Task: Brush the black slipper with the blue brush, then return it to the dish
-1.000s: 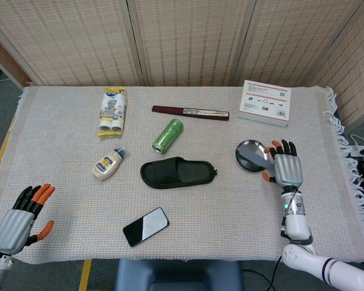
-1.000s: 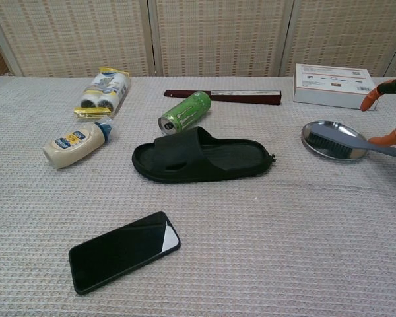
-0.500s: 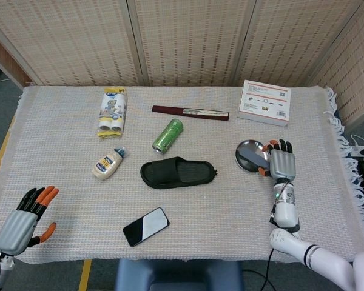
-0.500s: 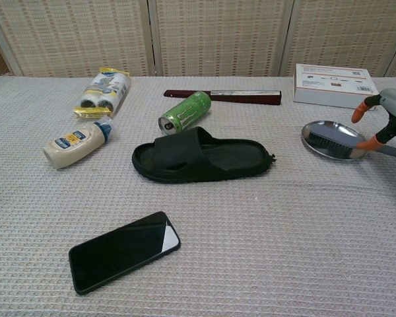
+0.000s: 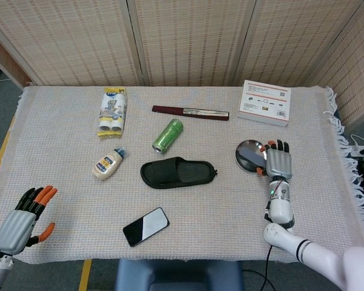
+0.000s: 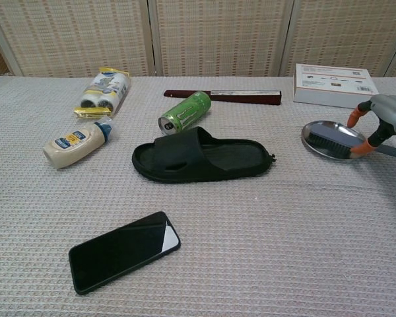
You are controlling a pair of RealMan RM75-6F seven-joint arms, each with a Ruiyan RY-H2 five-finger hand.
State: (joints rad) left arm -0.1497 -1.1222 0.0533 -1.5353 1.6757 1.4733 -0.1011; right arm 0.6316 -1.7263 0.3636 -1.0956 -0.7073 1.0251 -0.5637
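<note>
The black slipper (image 5: 178, 172) (image 6: 201, 157) lies flat at the table's middle. To its right is the shiny metal dish (image 5: 247, 150) (image 6: 320, 129). The blue brush (image 6: 332, 140) rests in it, its handle sticking out to the right over the rim. My right hand (image 5: 278, 162) (image 6: 383, 117) hovers over the dish's right edge and the brush handle, fingers spread and holding nothing. One orange fingertip is close to the handle. My left hand (image 5: 21, 219) hangs open over the table's front left corner, far from everything.
A green can (image 5: 168, 134) lies just behind the slipper, and a mayonnaise bottle (image 5: 107, 163) to its left. A black phone (image 5: 145, 226) lies near the front edge. At the back are a pack of rolls (image 5: 112, 112), a long dark red sheath (image 5: 190, 112) and a white box (image 5: 265, 102).
My right hand has moved left, from beside the dish to over its right edge and the brush handle. The left hand has barely shifted. Nothing on the table moved.
</note>
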